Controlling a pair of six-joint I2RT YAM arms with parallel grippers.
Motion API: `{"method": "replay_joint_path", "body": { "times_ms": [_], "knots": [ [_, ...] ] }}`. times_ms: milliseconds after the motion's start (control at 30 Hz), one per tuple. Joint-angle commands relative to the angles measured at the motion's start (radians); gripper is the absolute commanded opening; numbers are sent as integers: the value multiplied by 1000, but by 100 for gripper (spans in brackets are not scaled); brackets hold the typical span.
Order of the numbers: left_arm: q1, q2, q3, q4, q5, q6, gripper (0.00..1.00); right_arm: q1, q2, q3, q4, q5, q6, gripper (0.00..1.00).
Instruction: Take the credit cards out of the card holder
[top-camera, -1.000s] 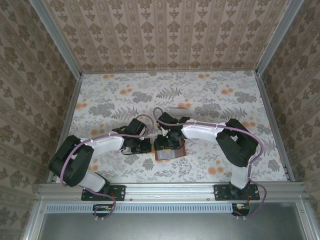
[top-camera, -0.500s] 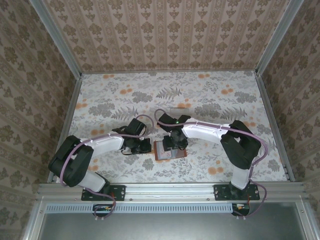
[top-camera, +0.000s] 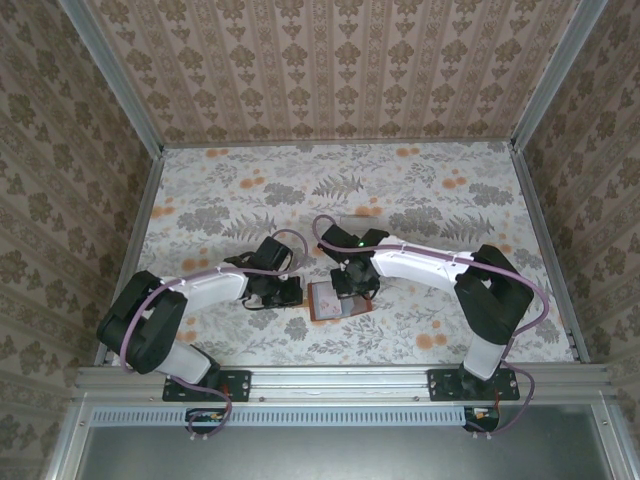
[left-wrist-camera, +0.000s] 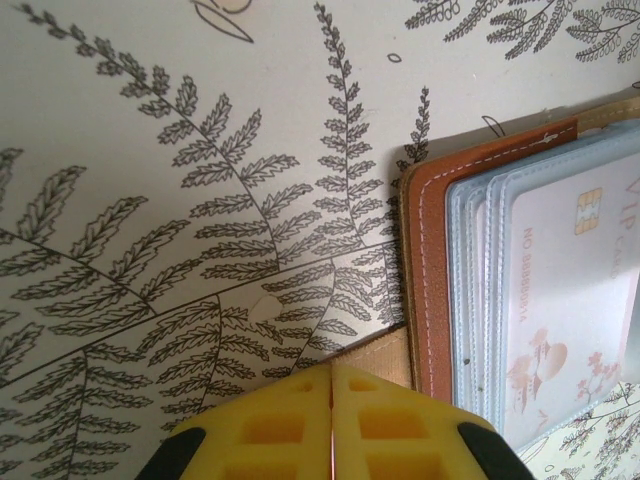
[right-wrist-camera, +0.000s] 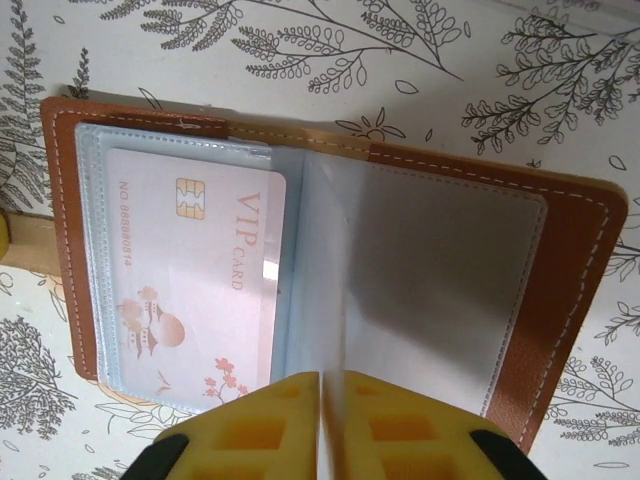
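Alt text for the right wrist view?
An open brown leather card holder lies on a fern-printed tablecloth, a pale pink VIP card with a gold chip in one clear sleeve. The right gripper, yellow fingers shut, sits at its lower edge.

Tabletop (top-camera: 420, 180) covered in grey fern and orange flower print, fine black line-work up close. Boxed in on three sides by damask-wallpapered walls (top-camera: 330, 70), with aluminium posts (top-camera: 112, 80) at the corners. Aluminium rail (top-camera: 340, 378) along near edge.

Lighting: bright, even, diffuse; soft shadows on surface (top-camera: 420, 190). Focus: sharp. Glare: faint sheen on card holder (right-wrist-camera: 440, 270) sleeves.
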Motion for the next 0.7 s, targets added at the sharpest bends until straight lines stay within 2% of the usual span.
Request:
{"method": "replay_joint_path", "body": {
  "times_ms": [0,233,333,533,667],
  "knots": [
    [0,24,1,-63,-18,8,8,-11,-21,-29,-3,16,-17,11],
    [0,41,3,-69,-28,13,8,-32,2,-79,13,46,-26,11],
    [2,45,7,-75,-32,15,8,-35,11,-90,-2,88,-26,17],
    [0,36,35,-102,-38,21,8,-36,-4,-89,-59,162,-33,35],
    [-4,16,73,-130,-41,23,8,-36,-35,-84,-84,182,-37,38]
  ]
}}
